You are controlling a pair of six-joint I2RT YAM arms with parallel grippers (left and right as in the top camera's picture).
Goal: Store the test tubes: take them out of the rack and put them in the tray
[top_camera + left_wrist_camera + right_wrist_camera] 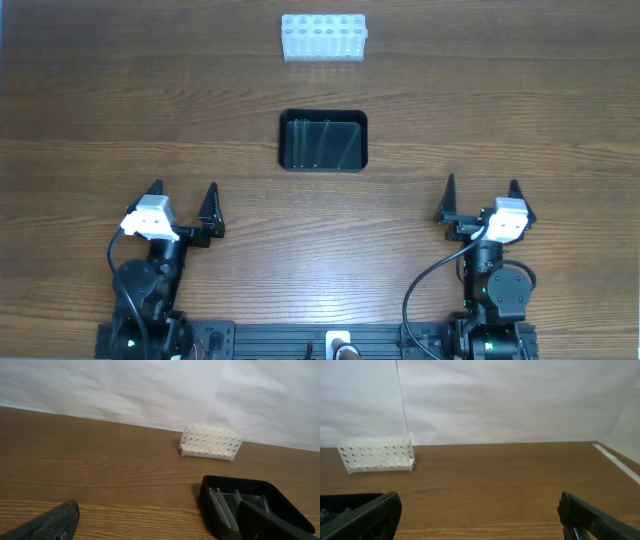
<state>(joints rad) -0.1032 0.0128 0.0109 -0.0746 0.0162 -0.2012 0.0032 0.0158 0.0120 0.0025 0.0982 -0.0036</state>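
Note:
A white perforated test tube rack [323, 38] stands at the far middle of the wooden table; it also appears as the rack [210, 442] and the rack [376, 454]. A black tray [323, 141] lies at the table's centre with several clear test tubes [322, 143] lying in it; the tray [247, 510] shows tubes in the left wrist view too. My left gripper [183, 203] rests near the front left, open and holding nothing. At the front right my right gripper [481, 199] is open as well, with nothing between its fingers.
A white wall or sheet stands behind the table's far edge. A pale strip [617, 462] marks the table's right edge. Bare wood lies between the grippers and the tray.

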